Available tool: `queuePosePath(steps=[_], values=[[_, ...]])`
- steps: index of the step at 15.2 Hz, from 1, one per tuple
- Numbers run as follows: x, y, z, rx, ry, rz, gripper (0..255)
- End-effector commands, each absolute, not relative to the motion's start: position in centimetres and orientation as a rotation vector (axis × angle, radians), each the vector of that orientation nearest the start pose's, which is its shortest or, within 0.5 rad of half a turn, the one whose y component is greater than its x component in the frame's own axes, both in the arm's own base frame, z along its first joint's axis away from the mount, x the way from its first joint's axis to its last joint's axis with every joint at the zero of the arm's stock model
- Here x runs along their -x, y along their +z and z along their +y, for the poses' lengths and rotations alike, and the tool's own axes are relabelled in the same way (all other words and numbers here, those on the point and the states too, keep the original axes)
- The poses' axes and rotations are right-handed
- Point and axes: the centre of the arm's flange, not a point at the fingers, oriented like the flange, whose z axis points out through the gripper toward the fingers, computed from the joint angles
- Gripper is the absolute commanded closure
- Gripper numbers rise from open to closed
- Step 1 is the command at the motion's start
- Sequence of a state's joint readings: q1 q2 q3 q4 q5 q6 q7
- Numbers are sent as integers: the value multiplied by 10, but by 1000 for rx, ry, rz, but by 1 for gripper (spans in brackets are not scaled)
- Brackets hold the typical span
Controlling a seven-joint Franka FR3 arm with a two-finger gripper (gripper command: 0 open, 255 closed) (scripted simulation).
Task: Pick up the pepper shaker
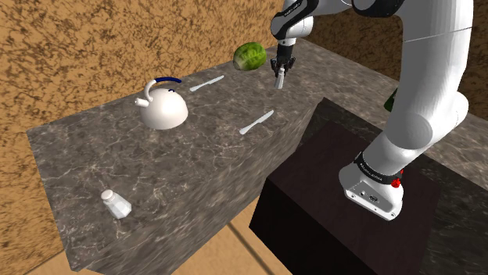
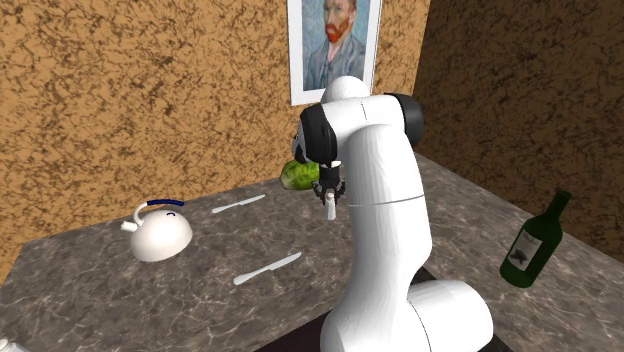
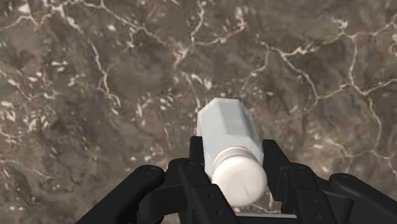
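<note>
Black gripper (image 3: 233,158) clasps faceted white pepper shaker (image 3: 226,124); veined dark marble counter (image 3: 95,76) below.

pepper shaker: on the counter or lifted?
On the counter: the white shaker is clasped between the fingers of the hand, standing on the dark veined counter.

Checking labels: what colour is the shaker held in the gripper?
The shaker is plain white, clearest in the wrist view.

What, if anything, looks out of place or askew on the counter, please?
The loose shaker at the shoulder view's lower left stands upright; the bottle leans markedly.
</note>
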State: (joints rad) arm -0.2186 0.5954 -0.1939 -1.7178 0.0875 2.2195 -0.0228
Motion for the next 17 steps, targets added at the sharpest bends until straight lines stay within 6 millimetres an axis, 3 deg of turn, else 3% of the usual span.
queuePosePath(steps=[1,15,17], values=[[-613,245,-252,3093,142,655,255],[-613,319,-252,3093,142,655,255],[-613,320,-252,3093,142,655,255]])
